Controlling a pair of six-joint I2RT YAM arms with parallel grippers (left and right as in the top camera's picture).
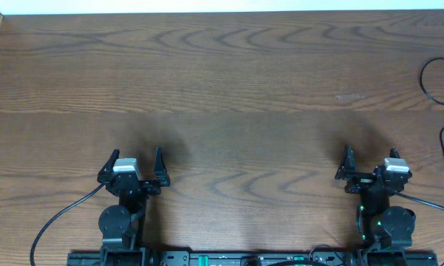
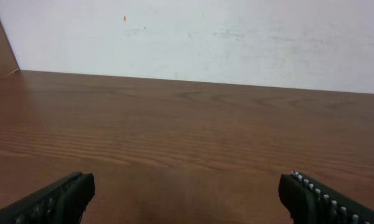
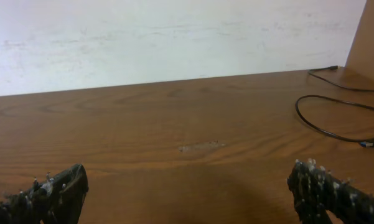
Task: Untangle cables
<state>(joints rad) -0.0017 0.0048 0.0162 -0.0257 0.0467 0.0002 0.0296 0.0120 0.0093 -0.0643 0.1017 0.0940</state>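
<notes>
Thin black cable (image 1: pixel 422 81) in loose loops, far right of table (image 1: pixel 229 74); visible overhead and from right wrist, not from left wrist. Left gripper (image 1: pixel 136 155) and right gripper (image 1: pixel 370 154): jaws wide apart, empty.

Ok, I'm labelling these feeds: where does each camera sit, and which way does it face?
Overhead: above, looking straight down on the brown wooden table; left gripper and right gripper, both open, at the bottom.
Left wrist: low, facing the white wall; own fingers below.
Right wrist: likewise; shares the thin black cable with overhead.
</notes>
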